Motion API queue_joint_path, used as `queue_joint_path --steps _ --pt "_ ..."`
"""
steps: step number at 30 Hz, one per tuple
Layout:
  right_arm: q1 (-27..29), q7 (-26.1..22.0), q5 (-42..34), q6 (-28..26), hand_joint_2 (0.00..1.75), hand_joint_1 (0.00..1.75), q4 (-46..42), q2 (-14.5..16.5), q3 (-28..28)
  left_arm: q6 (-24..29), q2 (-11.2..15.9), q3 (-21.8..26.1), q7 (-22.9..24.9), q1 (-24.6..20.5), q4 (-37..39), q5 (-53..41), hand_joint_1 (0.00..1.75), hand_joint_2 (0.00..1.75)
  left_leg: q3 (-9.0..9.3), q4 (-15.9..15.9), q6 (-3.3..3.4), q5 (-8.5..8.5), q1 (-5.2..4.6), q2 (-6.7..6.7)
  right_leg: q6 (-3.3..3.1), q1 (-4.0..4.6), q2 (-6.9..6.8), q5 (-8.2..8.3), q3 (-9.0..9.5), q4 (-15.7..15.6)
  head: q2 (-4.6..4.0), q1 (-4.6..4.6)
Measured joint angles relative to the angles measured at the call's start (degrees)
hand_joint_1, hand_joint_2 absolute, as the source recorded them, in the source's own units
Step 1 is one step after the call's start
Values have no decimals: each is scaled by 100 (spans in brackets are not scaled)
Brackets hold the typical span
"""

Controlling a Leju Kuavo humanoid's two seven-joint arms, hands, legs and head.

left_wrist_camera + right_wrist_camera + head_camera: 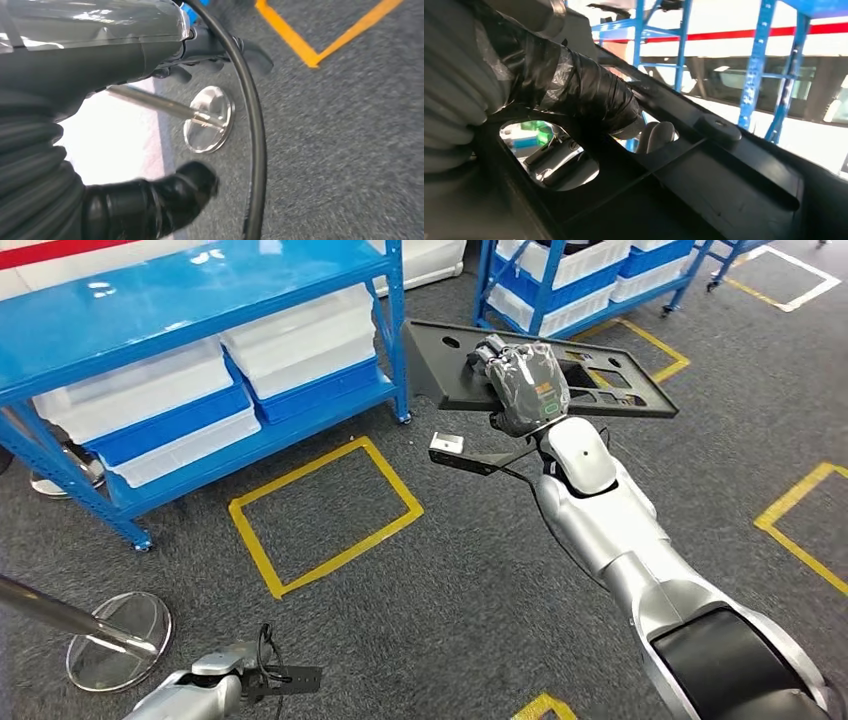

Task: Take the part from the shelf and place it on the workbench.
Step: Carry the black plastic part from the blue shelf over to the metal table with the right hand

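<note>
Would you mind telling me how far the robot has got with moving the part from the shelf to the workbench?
Done: the black part is off the blue shelf and in the air above the grey floor. In hand: the right hand grips it, fingers hooked through a cutout; the left hand hangs low, holding nothing. Left: carrying it to the workbench and setting it down.

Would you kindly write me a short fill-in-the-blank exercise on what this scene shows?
1. The black part is held by the robot's ____ hand.
2. The shelf frame is coloured ____.
3. The squares marked on the grey floor are outlined in ____ tape.
4. The bins on the shelf are mostly ____.

Missing words: right; blue; yellow; white
</note>
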Motion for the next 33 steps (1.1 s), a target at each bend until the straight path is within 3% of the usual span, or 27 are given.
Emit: queue_joint_path --steps 1,2,3,5,7,9,10,12,14,15,16,18,19,20,22,23,25,26,27,29,30,31,32,33 --pt "3 -2 1 1 175 175 1 0 2 -1 0 12 -1 0 0 0 0 175 -70 45 -14 19 8 85 42 -43 -27 -8 8 205 0 -1" --pt "5 -3 1 2 175 175 1 0 3 -1 0 25 -2 -4 0 0 0 175 -144 97 -29 37 18 164 82 -82 -45 93 103 224 0 -1" --pt "6 -3 1 2 175 175 1 0 4 0 0 38 -2 -8 0 0 0 175 -218 152 -49 53 31 235 120 -119 -74 249 296 58 0 -2" --pt "-6 -2 1 1 175 175 -4 1 5 -2 5 54 -2 -21 0 1 0 175 -354 249 -112 92 45 350 168 -121 -222 331 786 -608 0 -2" --pt "-30 -3 -2 2 175 175 -16 3 5 -24 16 68 -8 -39 0 7 0 175 -437 270 -207 173 44 439 98 -41 -332 234 1034 -1102 0 -7" --pt "-46 -5 -8 5 175 175 -21 4 5 -68 15 81 -25 -45 0 16 0 175 -469 223 -306 282 70 527 -56 32 -270 309 991 -1226 0 -11" --pt "-50 -9 -11 9 175 175 -17 5 7 -93 9 86 -34 -39 0 20 0 175 -497 229 -345 257 98 500 -124 46 -223 383 946 -1262 0 -9" --pt "-51 -18 -16 15 175 175 -10 10 10 -131 -2 95 -50 -10 0 22 0 175 -612 487 -376 -117 132 248 -249 48 -135 543 833 -1315 0 -9" --pt "-53 -21 -22 16 175 175 -9 31 15 -149 8 116 -58 7 1 24 0 175 -772 1172 -344 -751 104 -48 -325 74 -29 693 680 -1325 0 -10" --pt "-52 -21 -23 17 175 175 -10 41 18 -152 16 132 -60 8 2 22 0 175 -817 1534 -318 -947 75 -110 -348 98 35 767 596 -1324 0 -12" --pt "-49 -20 -25 19 175 175 -10 48 22 -153 26 146 -59 6 2 18 0 175 -812 1814 -282 -1022 43 -146 -363 126 109 846 506 -1322 0 -11" --pt "-41 -14 -25 28 175 175 -10 48 30 -150 35 168 -56 8 2 -8 0 175 -558 1821 -180 -806 -23 -189 -371 167 256 999 331 -1317 0 -11" --pt "-39 -9 -25 32 175 175 -11 48 31 -146 38 177 -56 8 2 -27 0 175 -302 1551 -117 -670 -54 -267 -367 177 329 1077 249 -1314 0 -11" --pt "-37 -4 -23 34 175 175 -21 48 31 -142 46 189 -53 7 2 -47 0 175 8 1142 -55 -641 -81 -387 -357 188 399 1155 172 -1312 0 -12" --pt "-26 23 -10 37 175 175 -57 50 33 -142 66 215 -17 18 1 -74 0 175 460 452 2 -724 -102 -573 -328 183 521 1322 85 -1339 0 -8" --pt "-15 54 13 42 175 175 -86 55 39 -151 79 230 23 39 1 -70 0 175 547 270 10 -761 -113 -586 -297 169 586 1412 70 -1386 0 -9" --pt "48 192 125 88 175 175 -176 68 68 -181 113 287 119 125 0 -34 0 175 526 148 27 -627 -109 -452 -227 159 671 1542 65 -1514 0 -8" --pt "95 288 205 130 175 175 -241 78 96 -196 140 335 158 186 -7 -10 0 175 515 79 58 -544 -102 -359 -194 169 592 1453 36 -1494 0 -5" --pt "147 386 282 174 175 175 -311 86 131 -203 174 389 181 257 -15 4 0 175 482 19 83 -454 -90 -260 -168 178 449 1234 -15 -1355 0 -2" --pt "239 530 379 238 175 175 -438 111 206 -213 231 490 204 394 -33 7 0 175 347 -8 111 -303 -85 -85 -111 135 113 565 -164 -703 0 1" --pt "282 572 401 259 175 175 -490 120 241 -225 252 533 211 446 -36 2 0 175 253 0 100 -238 -83 1 -74 90 34 335 -236 -271 0 -1" --pt "323 599 410 276 175 175 -535 126 266 -240 266 574 220 483 -37 -2 0 175 154 13 83 -173 -79 85 -34 39 -7 261 -273 110 0 0" --pt "361 614 415 290 175 175 -574 127 287 -258 278 611 230 506 -37 -2 0 175 46 29 62 -107 -72 170 10 -14 -33 334 -249 377 0 -1" --pt "391 620 417 300 175 175 -605 127 305 -278 285 641 235 515 -37 -1 0 175 -62 48 37 -47 -65 242 53 -65 -62 496 -131 448 0 -2"
